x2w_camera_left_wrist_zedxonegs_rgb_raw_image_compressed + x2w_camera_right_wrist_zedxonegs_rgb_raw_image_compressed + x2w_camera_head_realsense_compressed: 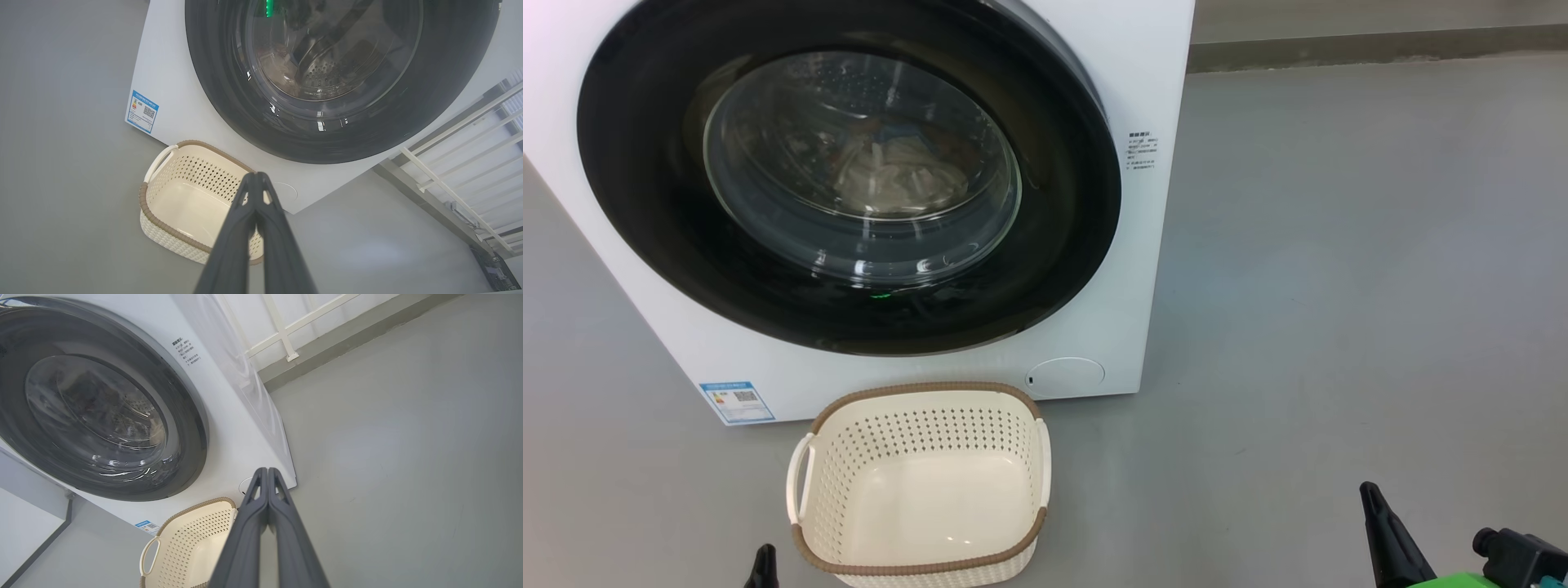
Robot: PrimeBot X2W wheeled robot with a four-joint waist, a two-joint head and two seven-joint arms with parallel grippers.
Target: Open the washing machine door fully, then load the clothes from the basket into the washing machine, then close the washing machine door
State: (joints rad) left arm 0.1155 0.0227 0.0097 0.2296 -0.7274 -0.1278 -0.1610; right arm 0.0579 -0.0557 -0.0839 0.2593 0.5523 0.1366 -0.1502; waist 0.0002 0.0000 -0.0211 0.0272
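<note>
The washing machine [1143, 269] stands white and boxy, with its round black door [654, 212] closed flat against the front. Through the glass window pale clothes [898, 175] lie in the drum. On the floor before it sits the cream basket [923, 404], with bare plastic at its bottom. My left gripper [257, 176] is shut with nothing in it, by the basket's near left corner; its tip [764, 559] shows at the basket's lower left. My right gripper [267, 471] is shut and holds nothing, well right of the basket [192, 522]; it rises at the lower right [1372, 498].
Grey floor [1339, 286] stretches to the right of the machine. A white railing [461, 163] and a wall base stand beyond the machine's right side. A blue label [737, 400] and a round cap [1064, 376] mark the machine's lower front.
</note>
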